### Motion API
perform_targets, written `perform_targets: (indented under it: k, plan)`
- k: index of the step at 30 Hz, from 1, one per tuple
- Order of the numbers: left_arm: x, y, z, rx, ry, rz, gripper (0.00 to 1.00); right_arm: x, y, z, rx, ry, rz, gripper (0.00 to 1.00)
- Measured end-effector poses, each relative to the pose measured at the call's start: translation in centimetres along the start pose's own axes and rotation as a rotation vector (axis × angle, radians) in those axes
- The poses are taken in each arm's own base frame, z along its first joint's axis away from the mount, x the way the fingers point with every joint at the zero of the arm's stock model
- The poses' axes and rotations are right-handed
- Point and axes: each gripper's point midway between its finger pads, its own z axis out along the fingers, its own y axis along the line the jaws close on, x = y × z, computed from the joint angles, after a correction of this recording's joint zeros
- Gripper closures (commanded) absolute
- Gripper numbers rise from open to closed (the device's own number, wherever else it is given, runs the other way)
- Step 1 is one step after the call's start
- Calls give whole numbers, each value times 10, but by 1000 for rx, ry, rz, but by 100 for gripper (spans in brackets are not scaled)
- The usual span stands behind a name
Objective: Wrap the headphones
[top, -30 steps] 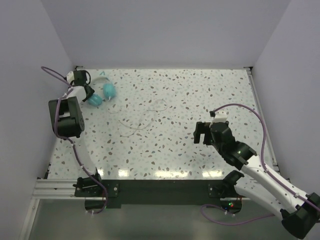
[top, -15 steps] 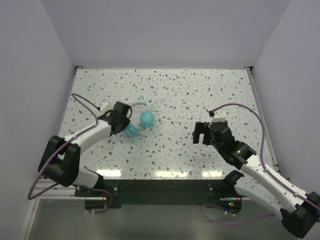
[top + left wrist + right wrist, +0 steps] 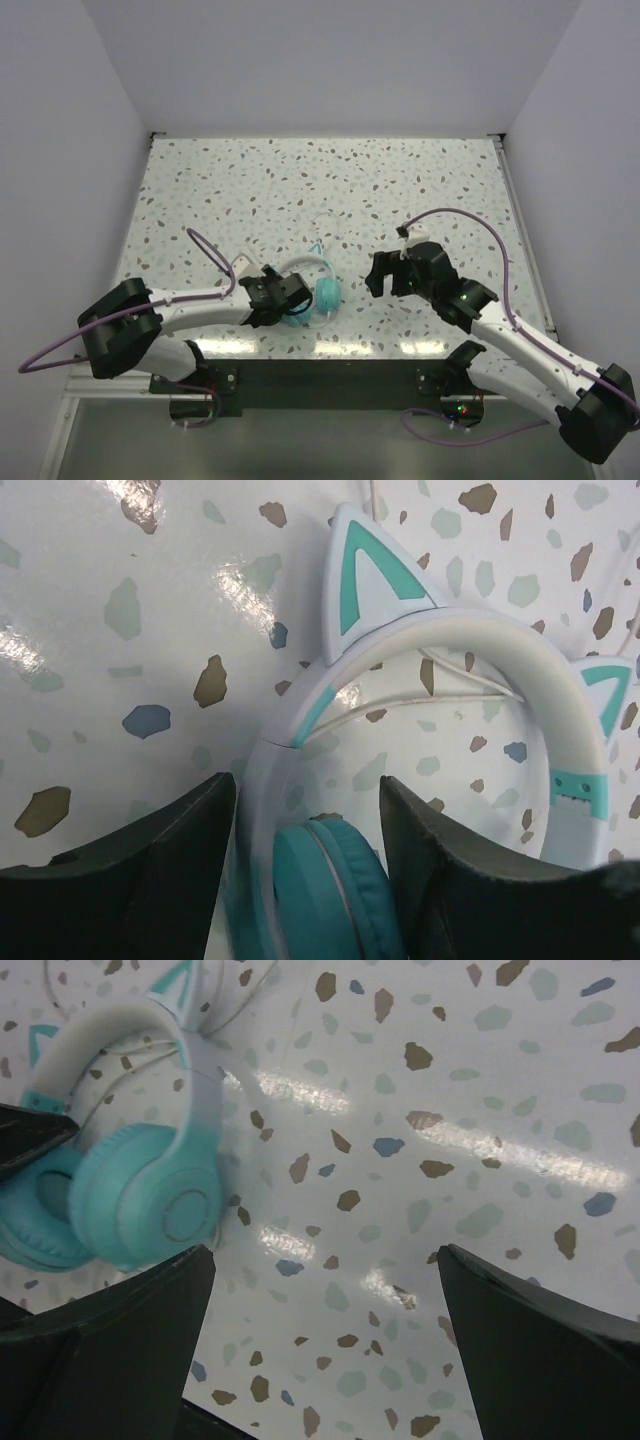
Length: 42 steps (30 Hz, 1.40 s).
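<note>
The headphones (image 3: 318, 290) lie on the speckled table near its front middle, teal ear cups toward the front and the white cat-ear headband (image 3: 500, 645) arching away. My left gripper (image 3: 290, 298) straddles one ear cup (image 3: 330, 900); its jaws stand apart, with a gap showing between the cup and the right finger. The thin pale cable (image 3: 322, 222) trails behind the headband. My right gripper (image 3: 385, 275) hovers wide open just right of the headphones, holding nothing. In the right wrist view the other ear cup (image 3: 150, 1185) sits to the upper left of that gripper (image 3: 325, 1252).
White walls close in the table (image 3: 450, 180) on three sides. Thick purple cables (image 3: 470, 215) loop off both arms. The black base rail (image 3: 320, 380) runs along the near edge.
My left arm has swept the headphones from the far left corner to the front middle, and its jaws have widened. My right gripper has shifted left toward them.
</note>
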Motion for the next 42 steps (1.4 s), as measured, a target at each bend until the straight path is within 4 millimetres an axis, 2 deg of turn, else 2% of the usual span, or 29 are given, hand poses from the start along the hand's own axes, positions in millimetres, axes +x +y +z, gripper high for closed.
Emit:
perform_targets:
  k: [2,5,8,11,15,16,18,21,23,25,29,33,35,42]
  plan:
    - [1,-2,-3,-4,-14,16,26,8,9,1,-47,8,36,1]
    - [-8,-8,-8,2,-53,47,19,20,17,-2,-88,14,91,1]
    - [-19,-15,-15,30,-84,92,15,23,26,-7,-120,10,142,1]
    - [-34,-23,-28,85,-113,169,10,23,44,-13,-164,-4,173,1]
    - [-55,-41,-43,184,-148,300,11,33,67,-12,-191,11,182,1]
    - [-62,-48,-45,209,-159,342,11,42,77,-11,-203,30,168,1]
    - [-80,-62,-41,247,-175,402,12,59,87,-4,-189,70,146,1]
    - [-100,-78,-32,278,-192,521,12,93,89,10,-119,142,102,3]
    - [-104,-90,-25,291,-186,608,13,105,90,16,-91,164,94,4]
    - [-100,-98,-19,303,-174,687,13,110,87,22,-57,164,103,5]
    - [-86,-100,-11,326,-129,808,13,105,86,32,-2,142,111,7]
    - [-80,-99,-10,344,-103,866,13,91,87,42,44,112,111,8]
    - [-77,-99,-10,353,-91,885,13,81,81,48,68,100,126,8]
    - [-68,-96,-5,355,-53,941,14,41,16,81,232,84,196,8]
